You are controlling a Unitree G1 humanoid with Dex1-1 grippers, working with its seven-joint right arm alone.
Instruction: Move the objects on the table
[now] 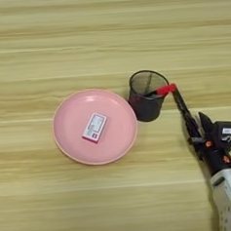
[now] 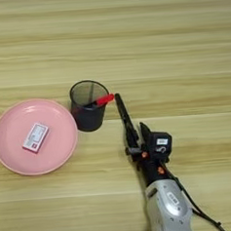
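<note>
Pincer (image 2: 136,135) is opening near the black marker (image 2: 123,113), whose red cap (image 2: 105,99) leans on the rim of the mesh cup (image 2: 88,112) on the table (image 2: 182,59), so it should tip up and drop in gently without knocking the cup.

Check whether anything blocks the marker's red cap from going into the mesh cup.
Nothing visible does. The marker has its red cap already at the mesh cup rim, nothing between.

one pink plate (image 1: 70,140), one card (image 1: 94,127), one mesh cup (image 1: 147,103), one marker (image 1: 181,108)
</note>
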